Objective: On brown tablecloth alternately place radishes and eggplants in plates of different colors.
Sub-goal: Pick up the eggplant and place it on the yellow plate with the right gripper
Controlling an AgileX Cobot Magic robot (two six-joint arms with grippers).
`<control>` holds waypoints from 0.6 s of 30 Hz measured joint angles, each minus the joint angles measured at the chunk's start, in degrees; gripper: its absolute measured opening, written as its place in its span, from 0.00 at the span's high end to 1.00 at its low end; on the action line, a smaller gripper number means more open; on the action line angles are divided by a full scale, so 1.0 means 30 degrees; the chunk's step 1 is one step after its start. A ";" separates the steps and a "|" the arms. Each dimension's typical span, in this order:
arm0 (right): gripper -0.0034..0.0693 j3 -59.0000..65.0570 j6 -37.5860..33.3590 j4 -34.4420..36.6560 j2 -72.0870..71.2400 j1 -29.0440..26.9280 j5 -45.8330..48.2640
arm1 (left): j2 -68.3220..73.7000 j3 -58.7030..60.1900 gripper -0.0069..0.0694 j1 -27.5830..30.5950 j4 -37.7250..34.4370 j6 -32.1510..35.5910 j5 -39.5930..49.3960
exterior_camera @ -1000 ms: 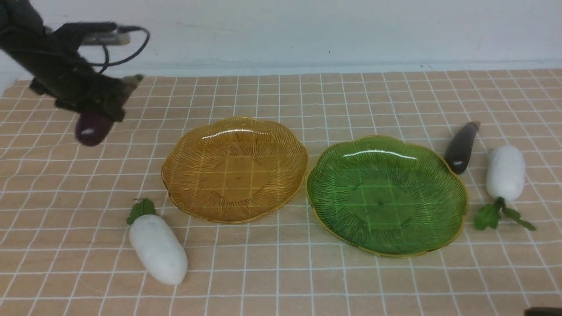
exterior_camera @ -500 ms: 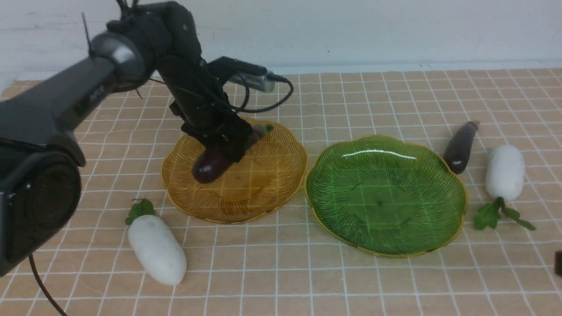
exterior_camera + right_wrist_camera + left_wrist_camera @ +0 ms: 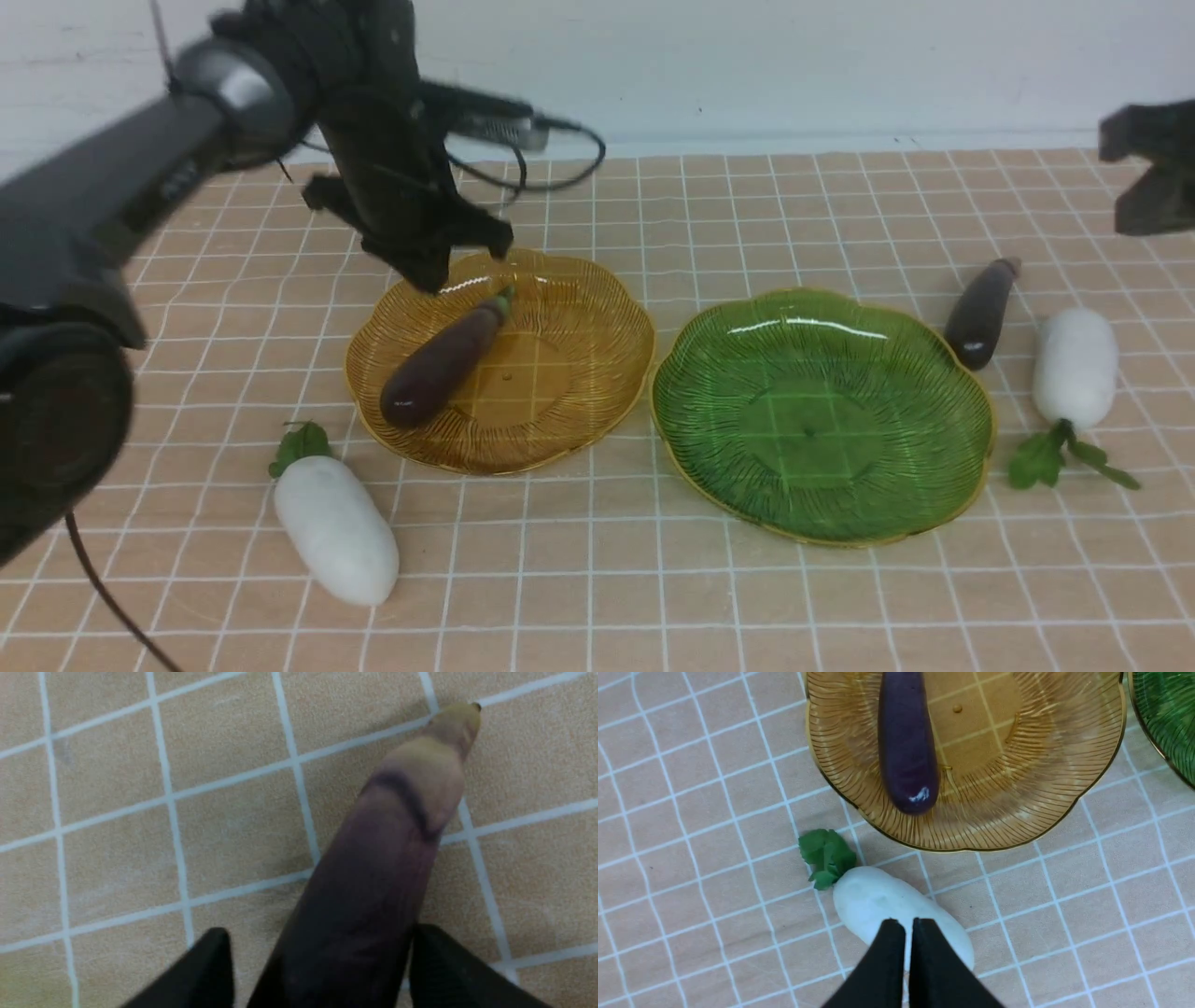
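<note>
On the brown tablecloth [image 3: 597, 579], one eggplant [image 3: 441, 362] lies free in the amber plate [image 3: 579, 373], also seen in the left wrist view [image 3: 906, 751]. My left gripper [image 3: 431, 266] hovers above that plate's far rim; its fingers are shut and empty [image 3: 903, 921]. The green plate [image 3: 822, 415] holds nothing. One radish [image 3: 334, 527] lies in front of the amber plate. A second eggplant [image 3: 978, 313] and a second radish [image 3: 1075, 367] lie right of the green plate. My right gripper [image 3: 1148, 182] is low at the far right, open, and the right wrist view frames that eggplant [image 3: 373, 868] between its fingers.
A white wall runs along the table's far edge. The left arm and its cable reach over the cloth left of the amber plate. The green leaves [image 3: 1064, 462] of the right radish spread toward the front.
My left gripper carried the eggplant from the far left to the amber plate, let it go there and rose. My right gripper came into the front view at the upper right.
</note>
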 joint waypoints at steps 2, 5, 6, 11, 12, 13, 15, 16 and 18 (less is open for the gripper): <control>0.50 -0.0164 -0.0264 -0.0075 0.0022 0.0000 0.0122 | -0.0199 0.0057 0.91 0.0000 0.0180 0.0000 0.0000; 0.51 -0.1285 -0.0562 -0.0257 -0.0268 0.0000 0.1310 | -0.0480 0.0057 0.91 0.0000 0.0446 -0.0035 0.0000; 0.51 -0.1739 -0.0588 -0.0257 -0.0536 0.0000 0.1766 | -0.0637 0.0057 0.91 0.0000 0.0547 -0.0035 0.0000; 0.51 -0.4440 -0.1231 0.1437 -0.2976 0.0588 0.4070 | -0.1181 0.0057 0.91 0.0000 0.0863 -0.0041 0.0000; 0.51 -0.4874 -0.1502 0.1999 -0.3410 0.1040 0.4436 | -0.1244 0.0057 0.91 0.0000 0.0930 -0.0057 0.0000; 0.51 -0.5151 -0.1640 0.2673 -0.3903 0.1636 0.4927 | -0.1265 0.0057 0.91 0.0000 0.0976 -0.0057 0.0000; 0.51 -0.5375 -0.1889 0.3795 -0.4231 0.2878 0.5557 | -0.1304 0.0057 0.91 0.0000 0.0994 -0.0213 0.0019; 0.51 -0.5399 -0.2075 0.4422 -0.4197 0.3885 0.5860 | -0.1327 0.0057 0.91 0.0000 0.1030 -0.0291 0.0019; 0.51 -0.5399 -0.2226 0.5240 -0.3531 0.6007 0.6209 | -0.1366 0.0057 0.91 0.0000 0.1091 -0.0482 0.0019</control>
